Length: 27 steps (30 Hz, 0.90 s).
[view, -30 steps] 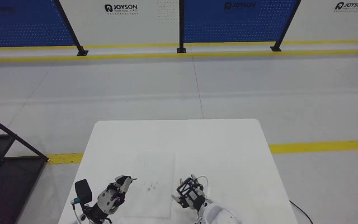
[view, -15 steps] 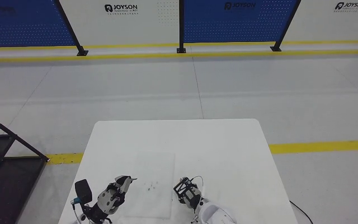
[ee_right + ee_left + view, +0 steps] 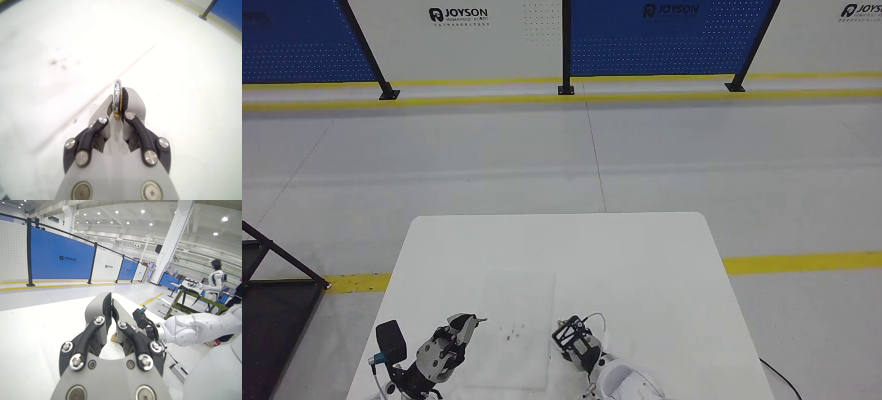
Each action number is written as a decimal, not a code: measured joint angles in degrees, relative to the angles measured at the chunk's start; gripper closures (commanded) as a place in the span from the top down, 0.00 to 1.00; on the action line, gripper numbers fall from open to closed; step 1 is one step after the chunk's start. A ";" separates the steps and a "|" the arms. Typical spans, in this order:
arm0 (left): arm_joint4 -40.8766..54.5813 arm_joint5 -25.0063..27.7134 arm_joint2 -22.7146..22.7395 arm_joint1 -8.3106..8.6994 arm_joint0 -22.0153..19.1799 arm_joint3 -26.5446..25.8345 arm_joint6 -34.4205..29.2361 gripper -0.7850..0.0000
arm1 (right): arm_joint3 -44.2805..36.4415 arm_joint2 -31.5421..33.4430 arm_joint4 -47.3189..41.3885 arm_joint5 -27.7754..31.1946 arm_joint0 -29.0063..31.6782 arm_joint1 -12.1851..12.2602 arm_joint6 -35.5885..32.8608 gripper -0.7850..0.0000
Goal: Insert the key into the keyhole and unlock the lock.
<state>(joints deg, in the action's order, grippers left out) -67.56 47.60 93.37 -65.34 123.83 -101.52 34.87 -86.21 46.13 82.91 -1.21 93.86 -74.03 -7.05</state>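
My right gripper is shut on the padlock, which has a brass body and a chrome shackle that pokes out past the fingertips. In the top view the right gripper hovers low at the near side of the white table, with the left gripper about the clear mat's width to its left. The left gripper has its pads pressed together on what looks like the key; only a thin sliver shows between them. The padlock's brass shows beyond the left fingers.
A clear thin mat with a few dark specks lies on the table between the grippers. A black rack stands off the table's left side. Blue and white fence panels line the far floor.
The right gripper, holding the padlock, has shifted a little leftward toward the left gripper. The left arm has stayed still.
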 measured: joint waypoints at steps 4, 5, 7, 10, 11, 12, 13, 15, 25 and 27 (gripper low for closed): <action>0.00 0.00 0.00 0.00 0.00 0.00 0.00 0.00 | -3.79 2.42 -2.17 2.63 1.92 0.77 4.35 0.00; 0.00 0.00 0.00 0.00 0.00 0.00 0.00 0.00 | -5.18 3.46 -2.92 4.31 2.81 1.15 6.05 0.00; 0.00 0.00 0.00 0.00 0.00 0.00 0.00 0.00 | -7.15 5.07 -3.26 7.79 4.18 1.86 8.58 0.00; 0.00 0.00 0.00 0.00 0.00 0.00 0.00 0.00 | -9.33 7.99 -3.17 13.27 6.55 3.07 12.56 0.00; 0.00 0.00 0.00 0.00 0.00 0.00 0.00 0.00 | -9.99 9.05 -2.79 14.70 7.46 3.48 14.05 0.00; 0.00 0.00 0.00 0.00 0.00 0.00 0.00 0.00 | -10.44 9.73 -2.53 15.62 8.10 3.76 15.14 0.00; 0.00 0.00 0.00 0.00 0.00 0.00 0.00 0.00 | -10.82 10.29 -2.33 16.51 8.63 3.98 16.16 0.00; 0.00 0.00 0.00 0.00 0.00 0.00 0.00 0.00 | -11.09 10.79 -2.20 17.36 9.06 4.19 17.08 0.00; 0.00 0.00 0.00 0.00 0.00 0.00 0.00 0.00 | -11.05 10.72 -2.23 17.24 9.00 4.16 16.94 0.00; 0.01 -0.01 -0.01 0.00 -0.01 0.00 0.00 0.00 | -11.05 10.72 -2.29 17.23 9.00 4.15 16.93 0.00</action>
<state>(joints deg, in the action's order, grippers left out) -67.55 47.59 93.36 -65.34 123.82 -101.52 34.86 -97.26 56.85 80.62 16.02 102.86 -69.87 9.88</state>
